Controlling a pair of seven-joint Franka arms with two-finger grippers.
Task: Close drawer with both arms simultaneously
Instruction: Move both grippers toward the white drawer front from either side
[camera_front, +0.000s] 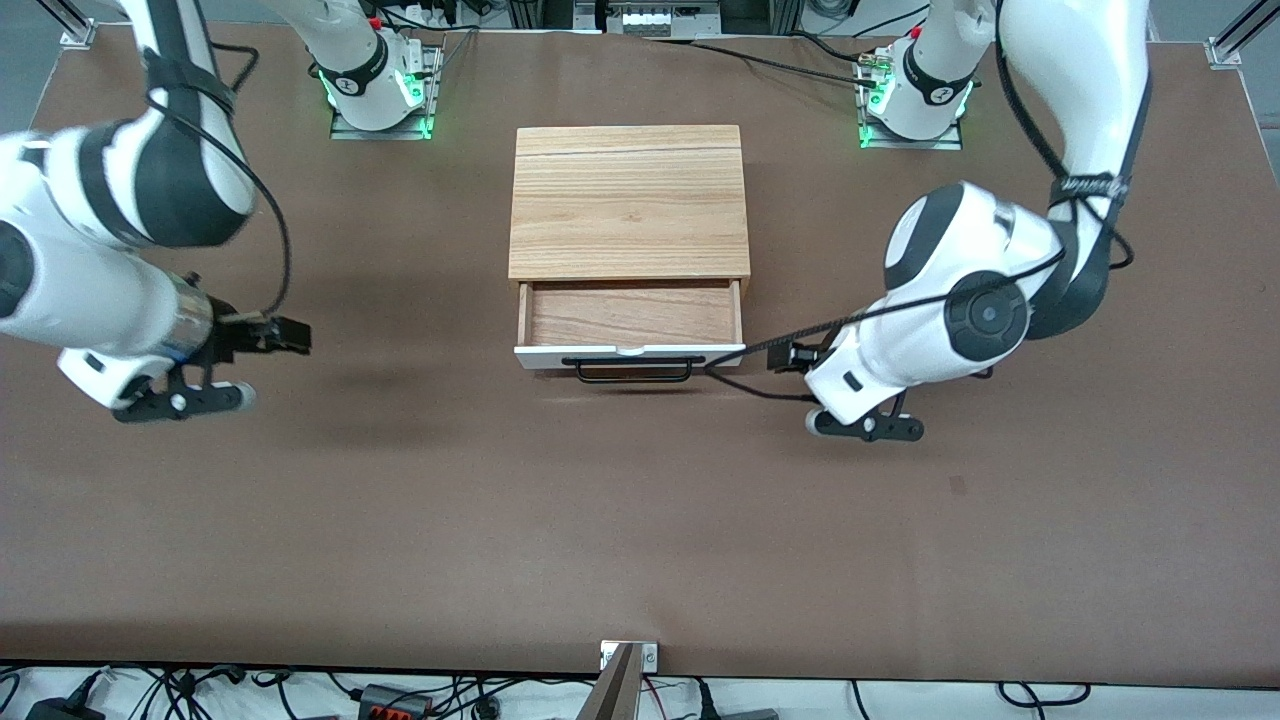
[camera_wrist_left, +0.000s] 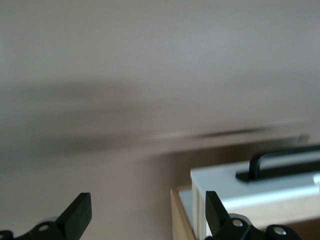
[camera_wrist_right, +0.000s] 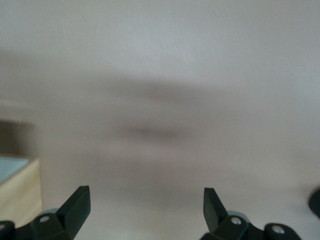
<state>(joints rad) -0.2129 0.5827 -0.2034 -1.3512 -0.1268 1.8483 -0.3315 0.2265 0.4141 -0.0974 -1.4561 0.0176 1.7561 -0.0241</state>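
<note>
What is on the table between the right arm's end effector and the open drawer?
Nothing: the front view shows only bare brown table between the right end effector and the drawer.

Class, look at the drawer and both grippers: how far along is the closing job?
Nothing is done yet: the drawer stands pulled out of the cabinet. In hand: the left gripper, open, is beside the drawer's white front; the right gripper, open, is farther off, over bare table. Left: both touching the front and pushing it shut.
</note>
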